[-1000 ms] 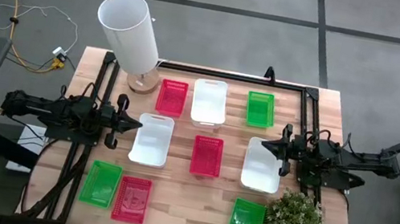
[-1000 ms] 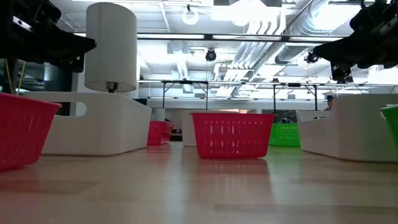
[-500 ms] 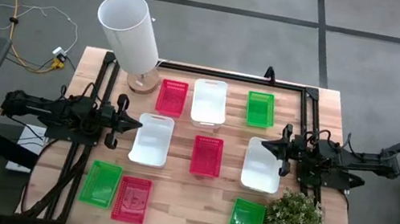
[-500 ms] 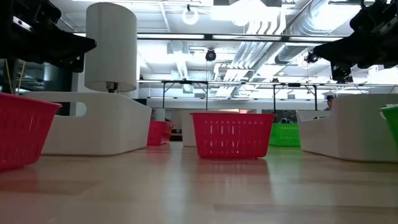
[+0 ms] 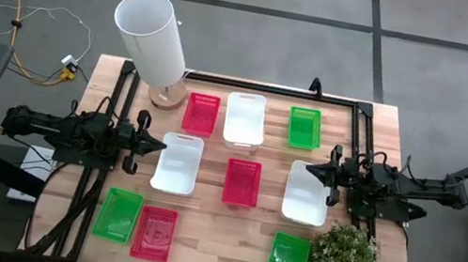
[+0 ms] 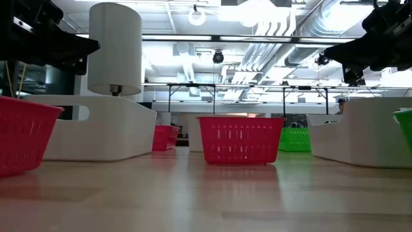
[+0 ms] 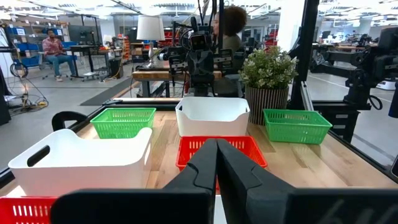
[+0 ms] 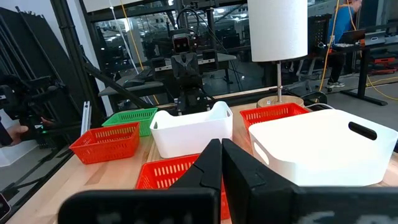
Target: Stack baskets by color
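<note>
Resting on a wooden table [image 5: 226, 234], nine baskets sit spread out singly, none stacked on another. Along the far edge stand a red basket [image 5: 201, 113], a white basket [image 5: 244, 118] and a green basket [image 5: 304, 128] in a row, each just beside the next. Across the middle lie a second white basket [image 5: 178, 162], a second red basket [image 5: 242, 182] and a third white basket [image 5: 306, 193], set apart from one another. Near the front edge, a second green basket [image 5: 118, 214] touches a third red basket [image 5: 154, 232] on the left side, while a third green basket [image 5: 288, 260] lies on the right, just beside a small potted plant [image 5: 345, 254]. A tall white cylinder [image 5: 151, 38] on a round wooden base stands at the far left corner, beside the far red basket. The left gripper [image 5: 161, 147] hangs at the left side of the table, its fingers pressed together and holding nothing, its tip at the left edge of the middle white basket. The right gripper [image 5: 310, 171] hangs opposite at the right side, fingers likewise together and empty, its tip over the far end of the right-hand white basket. In the left wrist view a seated person [image 7: 55, 46] shows far back in the room.
</note>
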Controlling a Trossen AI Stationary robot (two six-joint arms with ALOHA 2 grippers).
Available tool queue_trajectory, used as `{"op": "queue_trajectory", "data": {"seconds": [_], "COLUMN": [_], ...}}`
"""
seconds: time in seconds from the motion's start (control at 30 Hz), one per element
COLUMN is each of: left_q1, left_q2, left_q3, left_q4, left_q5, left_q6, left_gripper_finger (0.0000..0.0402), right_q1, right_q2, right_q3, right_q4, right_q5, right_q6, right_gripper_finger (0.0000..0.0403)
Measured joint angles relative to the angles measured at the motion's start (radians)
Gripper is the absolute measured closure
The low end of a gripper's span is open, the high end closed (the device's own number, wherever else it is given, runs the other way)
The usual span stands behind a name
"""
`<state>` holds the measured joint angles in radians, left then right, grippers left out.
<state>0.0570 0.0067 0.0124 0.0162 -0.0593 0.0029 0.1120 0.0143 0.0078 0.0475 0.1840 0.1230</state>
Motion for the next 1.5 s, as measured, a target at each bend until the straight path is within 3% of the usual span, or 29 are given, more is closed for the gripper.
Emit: {"op": "queue_trajectory", "data": {"seconds": [0.87,1.2,1.5], "left_q1": [0.0,0.0,0.0], "left_q2": [0.0,0.0,0.0], "left_q3": [0.0,0.0,0.0], "left_q4": [0.0,0.0,0.0], "left_q5": [0.0,0.0,0.0], "left_q6": [0.0,0.0,0.0], "left_gripper_finger": [0.0401,0.0401,0.0401], "right_q1": [0.0,0.0,0.0], "right_q2": [0.0,0.0,0.0], "right_q3": [0.0,0.0,0.0], "right_q4": [0.002,0.139,0.151], "right_q5": [0.0,0.001,0.072], "right_q6": [0.0,0.0,0.0], "right_gripper_finger": [0.0403,0.0403,0.0403]}}
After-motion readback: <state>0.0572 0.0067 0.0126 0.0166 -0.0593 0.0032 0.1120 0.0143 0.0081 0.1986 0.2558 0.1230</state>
